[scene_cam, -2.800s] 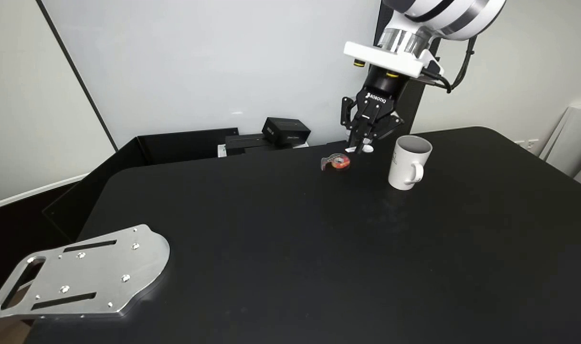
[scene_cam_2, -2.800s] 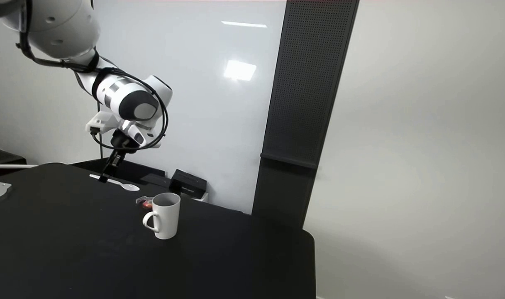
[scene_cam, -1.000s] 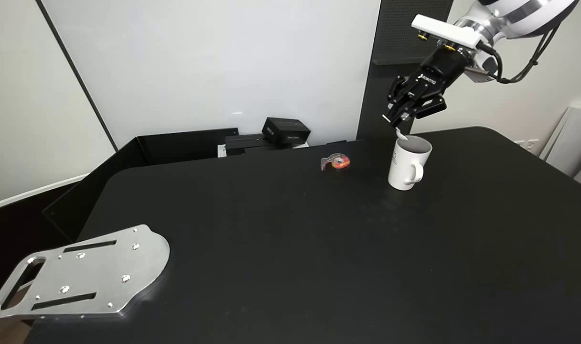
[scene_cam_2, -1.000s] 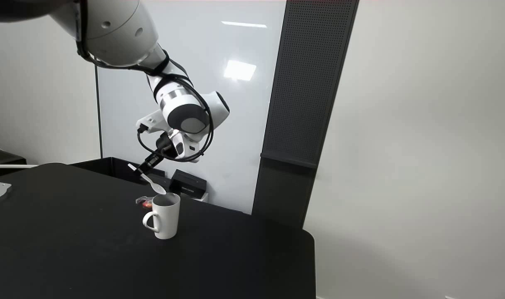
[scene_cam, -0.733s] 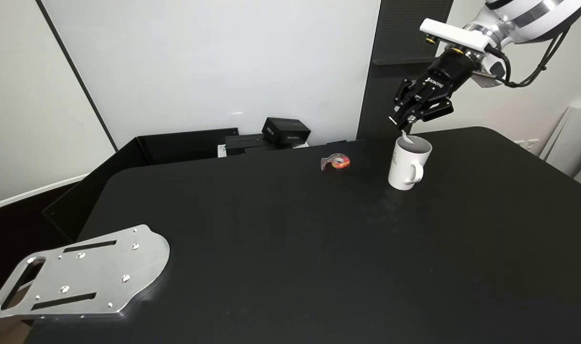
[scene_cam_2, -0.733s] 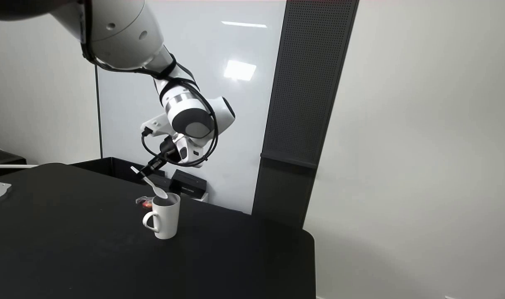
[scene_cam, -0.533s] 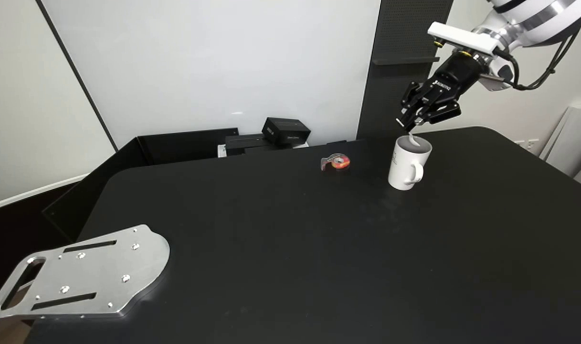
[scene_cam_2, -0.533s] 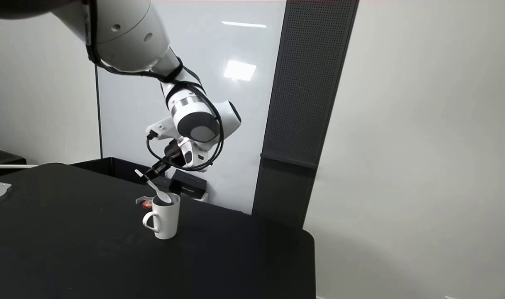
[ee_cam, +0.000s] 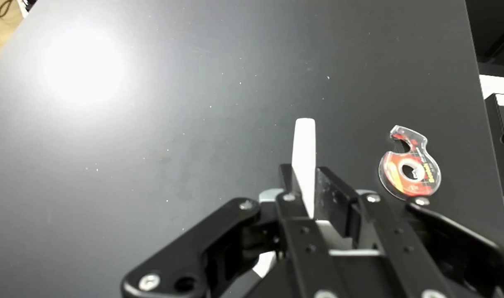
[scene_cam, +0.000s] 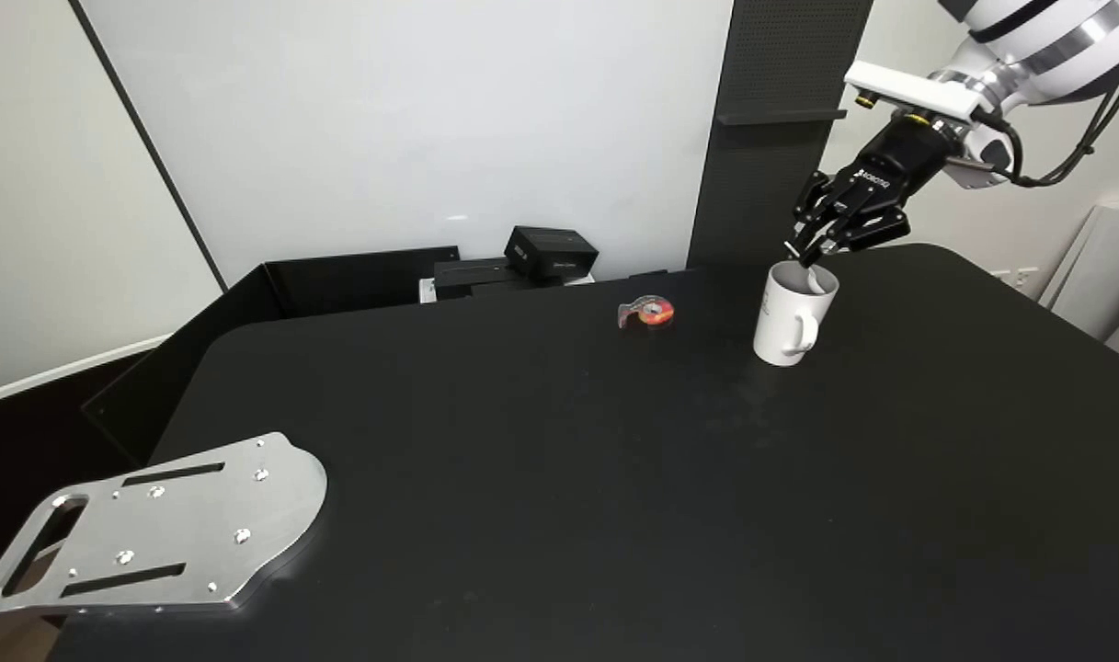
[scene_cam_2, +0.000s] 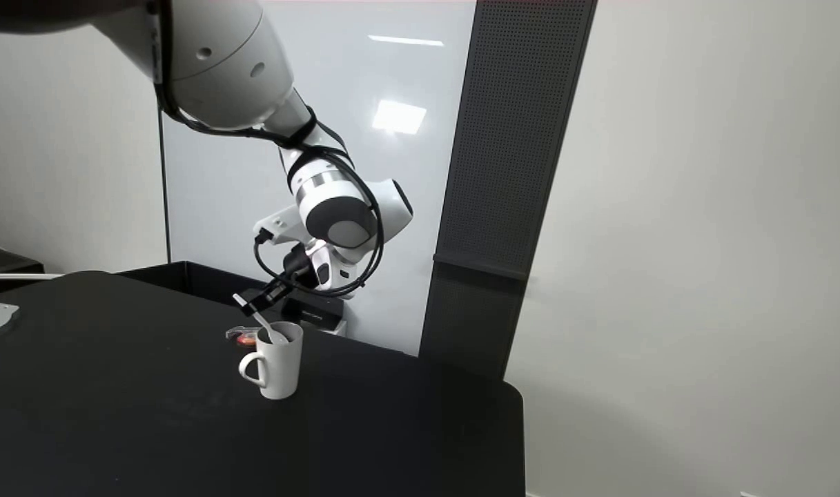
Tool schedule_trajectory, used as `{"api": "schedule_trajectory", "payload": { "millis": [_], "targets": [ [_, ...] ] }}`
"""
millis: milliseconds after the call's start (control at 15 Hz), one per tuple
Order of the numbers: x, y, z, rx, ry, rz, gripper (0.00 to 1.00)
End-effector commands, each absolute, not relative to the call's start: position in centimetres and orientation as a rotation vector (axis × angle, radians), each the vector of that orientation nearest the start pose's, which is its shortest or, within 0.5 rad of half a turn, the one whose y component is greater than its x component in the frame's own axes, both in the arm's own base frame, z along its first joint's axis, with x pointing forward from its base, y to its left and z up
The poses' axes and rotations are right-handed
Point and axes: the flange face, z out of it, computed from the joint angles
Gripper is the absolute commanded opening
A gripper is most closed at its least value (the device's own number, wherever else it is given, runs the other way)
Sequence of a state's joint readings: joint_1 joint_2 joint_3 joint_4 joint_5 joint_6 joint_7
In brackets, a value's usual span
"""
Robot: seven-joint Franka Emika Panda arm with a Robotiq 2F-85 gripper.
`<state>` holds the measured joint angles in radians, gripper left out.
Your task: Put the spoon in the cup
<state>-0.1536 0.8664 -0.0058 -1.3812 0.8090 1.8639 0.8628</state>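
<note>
Spoon (scene_cam_2: pixel 264 324) is mid-insertion, I'd judge: its oval bowl sits inside the mouth of the cup (scene_cam_2: pixel 279 367), just below rim level, w/ most of the handle outside, slanting up to the gripper (ee_cam: pixel 305 176). Wrist view has the jaws closed right down to the handle's width, pinching it partway along, w/ the blunt end poking out past them. So grasp + carry look done, release not yet. Next move prob. = let go right here & back off straight. Risk: spoon catching the rim & nudging the cup, bc of that slant; whether it touches the inner wall, can't say. Mat'ls: cup = smooth white, prob. ceramic, near-straight cylinder, loop handle, darker inside, small print on its side too tiny to read. Spoon = thin white plastic by the look, flat strip of a handle; should be light & a bit flexy. Table (scene_cam: pixel 541 460) = matte black, w/ pale specks + a glare patch in wrist view. Tape dispenser (ee_cam: pixel 394 163) near the cup = clear plastic, snail-shaped, red/orange label. Metal plate (scene_cam: pixel 191 519), well apart = silver, flat, slotted, rounded end, shiny screw heads.
</note>
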Motion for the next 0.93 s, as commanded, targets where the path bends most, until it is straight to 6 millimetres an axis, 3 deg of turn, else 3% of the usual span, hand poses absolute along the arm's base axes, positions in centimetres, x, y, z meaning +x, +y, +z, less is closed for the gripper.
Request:
{"api": "schedule_trajectory", "payload": {
  "millis": [0,67,200,333,667,867],
  "targets": [
    [70.1,-5.0,17.7,-1.888,1.626,0.794,0.05],
    [70.0,-4.6,17.4,-1.899,1.622,0.802,0.43],
    [70.0,-3.8,17.1,-1.919,1.614,0.808,0.49],
    [70.1,-2.5,17.2,-1.951,1.599,0.807,0.63],
    [70.6,0.6,20.1,-2.063,1.534,0.745,0.97],
    [70.7,2.8,22.6,-2.176,1.471,0.682,1.0]
  ]
}}
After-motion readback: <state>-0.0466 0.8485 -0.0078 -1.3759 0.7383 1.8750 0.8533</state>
